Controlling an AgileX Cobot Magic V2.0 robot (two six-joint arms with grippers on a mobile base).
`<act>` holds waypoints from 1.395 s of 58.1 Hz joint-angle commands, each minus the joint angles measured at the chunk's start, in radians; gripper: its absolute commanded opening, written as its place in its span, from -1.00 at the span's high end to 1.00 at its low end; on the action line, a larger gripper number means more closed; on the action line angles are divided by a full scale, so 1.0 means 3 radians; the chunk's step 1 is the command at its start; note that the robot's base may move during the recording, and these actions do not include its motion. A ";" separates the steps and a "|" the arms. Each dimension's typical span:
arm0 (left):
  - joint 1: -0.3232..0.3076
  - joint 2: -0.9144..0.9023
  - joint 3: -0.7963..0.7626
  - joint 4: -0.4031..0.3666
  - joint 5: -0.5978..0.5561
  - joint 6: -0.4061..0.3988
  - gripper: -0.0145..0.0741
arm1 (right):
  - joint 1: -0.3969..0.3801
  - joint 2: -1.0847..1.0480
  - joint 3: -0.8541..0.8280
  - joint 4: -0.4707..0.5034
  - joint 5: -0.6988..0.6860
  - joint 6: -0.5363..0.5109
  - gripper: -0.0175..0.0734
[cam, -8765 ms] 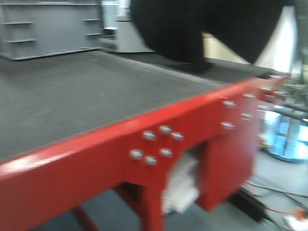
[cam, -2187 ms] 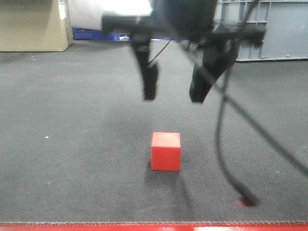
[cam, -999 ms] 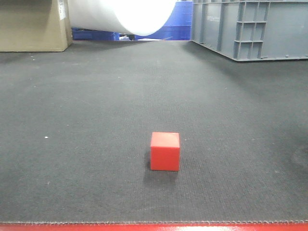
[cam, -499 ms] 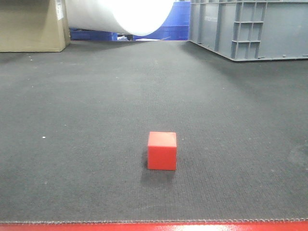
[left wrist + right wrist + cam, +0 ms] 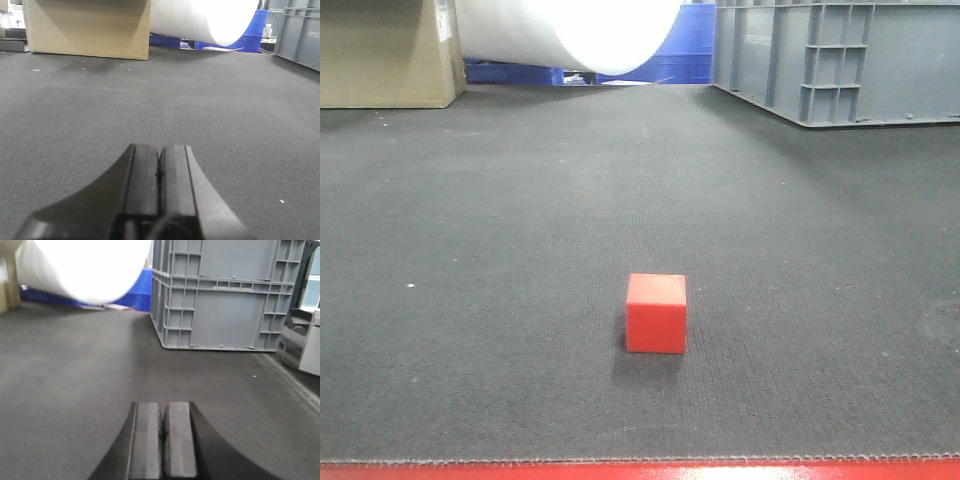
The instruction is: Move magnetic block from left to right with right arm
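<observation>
The magnetic block (image 5: 656,313), a small plain red cube, rests alone on the dark grey mat (image 5: 520,250) near its front edge in the front view. Neither gripper appears in that view. In the left wrist view my left gripper (image 5: 160,148) is shut, its two pads pressed together with nothing between them, low over bare mat. The right wrist view shows my right gripper (image 5: 163,405) likewise shut and empty above the mat. The block shows in neither wrist view.
A large grey plastic crate (image 5: 840,55) stands at the back right, also seen close ahead as a grey crate (image 5: 220,295). A cardboard box (image 5: 385,50) sits back left, a white roll (image 5: 575,30) and blue bins (image 5: 690,45) behind. The red table edge (image 5: 640,470) runs along the front.
An arm with its gripper open hung over the block earlier and has left the front view. The front view shifted slightly; the block stays on the mat.
</observation>
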 commanded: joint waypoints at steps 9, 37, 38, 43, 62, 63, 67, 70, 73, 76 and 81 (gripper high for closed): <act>-0.0011 -0.0019 0.0034 -0.0021 -0.0283 -0.0004 0.94 | -0.0015 -0.0386 0.0296 -0.0068 -0.0414 -0.0032 0.50; -0.0011 -0.0019 0.0034 -0.0021 -0.0275 -0.0004 0.94 | -0.0015 -0.0364 0.0291 0.0155 -0.0098 -0.0029 0.50; -0.0011 -0.0019 0.0034 -0.0021 -0.0275 -0.0004 0.94 | -0.0015 -0.0364 0.0291 0.0155 -0.0094 -0.0029 0.50; -0.0011 -0.0019 0.0034 -0.0021 -0.0275 -0.0004 0.94 | -0.0015 -0.0364 0.0291 0.0154 -0.0101 -0.0029 0.50; -0.0011 -0.0019 0.0034 -0.0021 -0.0275 -0.0004 0.94 | -0.0015 -0.0364 0.0291 0.0154 -0.0102 -0.0029 0.50; -0.0011 -0.0019 0.0034 -0.0021 -0.0275 -0.0004 0.94 | -0.0015 -0.0364 0.0291 0.0154 -0.0102 -0.0029 0.50; -0.0011 -0.0019 0.0034 -0.0021 -0.0275 -0.0004 0.94 | -0.0015 -0.0364 0.0291 0.0154 -0.0102 -0.0029 0.50; -0.0011 -0.0019 0.0034 -0.0021 -0.0275 -0.0004 0.94 | -0.0015 -0.0364 0.0291 0.0154 -0.0102 -0.0029 0.50; -0.0011 -0.0019 0.0034 -0.0021 -0.0275 -0.0004 0.94 | -0.0015 -0.0364 0.0291 0.0154 -0.0102 -0.0029 0.50; -0.0011 -0.0019 0.0034 -0.0021 -0.0275 -0.0004 0.94 | -0.0015 -0.0364 0.0291 0.0154 -0.0102 -0.0029 0.50; -0.0011 -0.0019 0.0034 -0.0021 -0.0275 -0.0004 0.94 | -0.0015 -0.0364 0.0291 0.0154 -0.0102 -0.0029 0.50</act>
